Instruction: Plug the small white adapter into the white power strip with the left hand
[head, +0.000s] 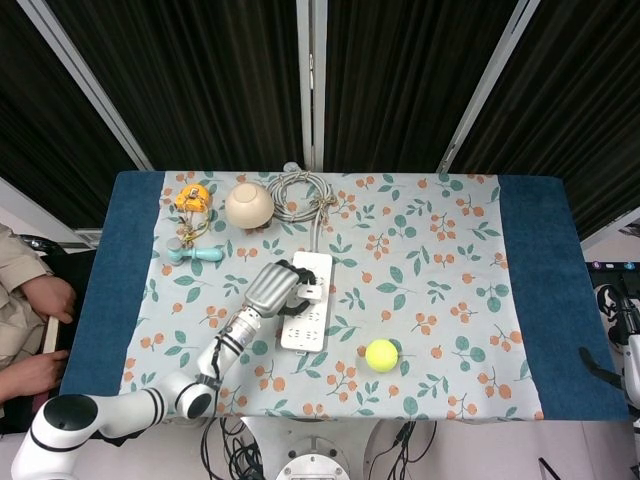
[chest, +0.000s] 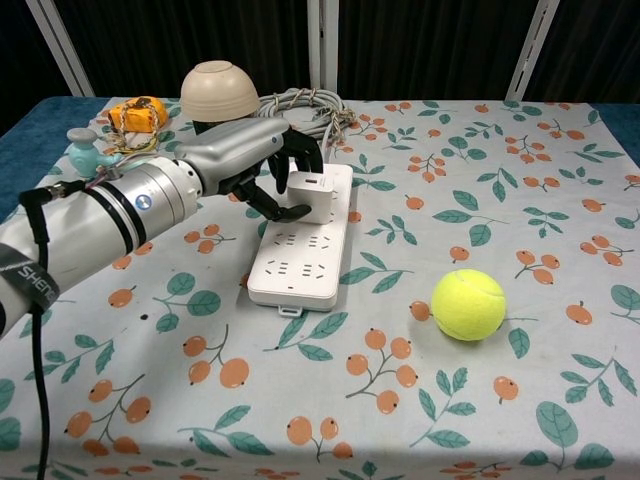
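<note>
One small white adapter (chest: 311, 196) pinched in left hand (chest: 258, 165), fingers curled round it, sitting on far end of white power strip (chest: 302, 250); whether fully seated, can't tell. Tennis ball (chest: 468, 304) well right of hand, bowl (chest: 219, 91) just behind. Right hand only partly visible.

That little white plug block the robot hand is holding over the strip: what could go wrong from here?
The adapter could tilt in the left robot hand, so its pins might miss the sockets and jam or slip out of the fingers. The power strip lies loose on the cloth with nothing holding it, so a push could slide or tip it. Less likely, a skid could nudge the tennis ball nearby and set it rolling.
</note>
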